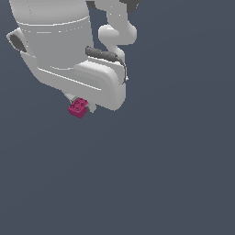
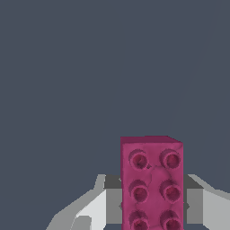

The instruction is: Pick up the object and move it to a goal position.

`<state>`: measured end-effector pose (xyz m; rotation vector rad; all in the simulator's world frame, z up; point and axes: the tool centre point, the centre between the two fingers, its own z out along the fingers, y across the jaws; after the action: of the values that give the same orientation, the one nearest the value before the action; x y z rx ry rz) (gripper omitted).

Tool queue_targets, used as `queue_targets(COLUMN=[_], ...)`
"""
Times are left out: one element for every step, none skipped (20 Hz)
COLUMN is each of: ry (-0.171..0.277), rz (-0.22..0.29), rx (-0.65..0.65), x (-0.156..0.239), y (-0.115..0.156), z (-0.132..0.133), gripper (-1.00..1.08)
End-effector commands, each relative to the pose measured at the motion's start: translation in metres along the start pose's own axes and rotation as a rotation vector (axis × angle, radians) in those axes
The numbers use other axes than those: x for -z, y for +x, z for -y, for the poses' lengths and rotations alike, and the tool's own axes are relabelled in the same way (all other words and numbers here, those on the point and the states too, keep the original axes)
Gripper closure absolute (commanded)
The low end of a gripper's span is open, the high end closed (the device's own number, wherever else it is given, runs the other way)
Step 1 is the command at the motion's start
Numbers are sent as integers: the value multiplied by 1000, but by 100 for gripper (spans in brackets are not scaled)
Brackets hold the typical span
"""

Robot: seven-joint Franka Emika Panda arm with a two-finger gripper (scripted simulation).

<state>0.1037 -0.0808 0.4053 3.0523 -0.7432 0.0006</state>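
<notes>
The object [image 1: 78, 108] is a small magenta-pink brick with round studs on its face, seen in the exterior view just under the white hand. My gripper [image 1: 81, 104] is mostly hidden there behind the hand's housing; only short finger stubs show on either side of the brick. In the wrist view the object [image 2: 152, 179] stands lengthwise between my fingers, and my gripper [image 2: 152, 193] is shut on it, a grey pad [image 2: 112, 197] pressed against each long side. The brick's lower end runs out of the picture.
The arm's bulky white links [image 1: 55, 41] fill the upper part of the exterior view's left, with a dark cable [image 1: 106, 55] over the hand. An even dark blue-grey ground [image 1: 174, 174] surrounds everything; no goal marker shows.
</notes>
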Motion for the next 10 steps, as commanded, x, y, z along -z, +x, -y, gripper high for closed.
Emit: queue_targets(ry=[0,0,0,0,0,0,0,0,0,0], rz=[0,0,0,0,0,0,0,0,0,0], rx=[0,0,0,0,0,0,0,0,0,0], x=[9,12,15,17,19,21,22,23,24,25], y=[3,4,5,5,6,7,7,8,8,8], z=[-3,-4,-5,-6,-6,-7,-7,-7,-8,-8], gripper=[108,108,108,108,108,108,108,108,108,108])
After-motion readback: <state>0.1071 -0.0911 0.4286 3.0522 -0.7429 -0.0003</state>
